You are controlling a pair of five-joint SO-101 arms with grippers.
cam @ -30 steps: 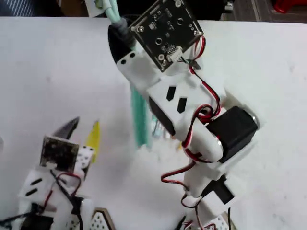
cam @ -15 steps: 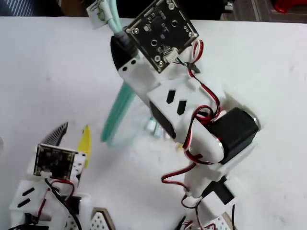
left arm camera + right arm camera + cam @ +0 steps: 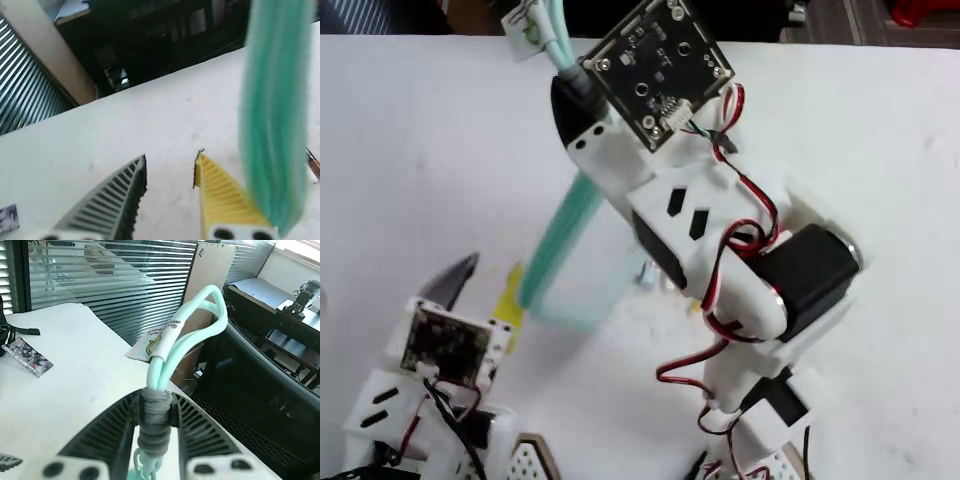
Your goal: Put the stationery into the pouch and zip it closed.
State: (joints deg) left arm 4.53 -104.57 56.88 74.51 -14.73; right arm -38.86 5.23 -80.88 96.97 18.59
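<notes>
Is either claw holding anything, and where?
The right gripper pinches the mint pouch by its cord loop's grey wrap; the left gripper is open, empty.

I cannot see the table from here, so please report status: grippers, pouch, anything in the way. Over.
Right gripper shut on cord; pouch hangs from it. Left gripper open beside pouch's lower end. Pen-like item under right arm.

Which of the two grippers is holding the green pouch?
The right gripper, shut on the pouch by its cord. The left gripper is open and empty, beside the pouch.
</notes>
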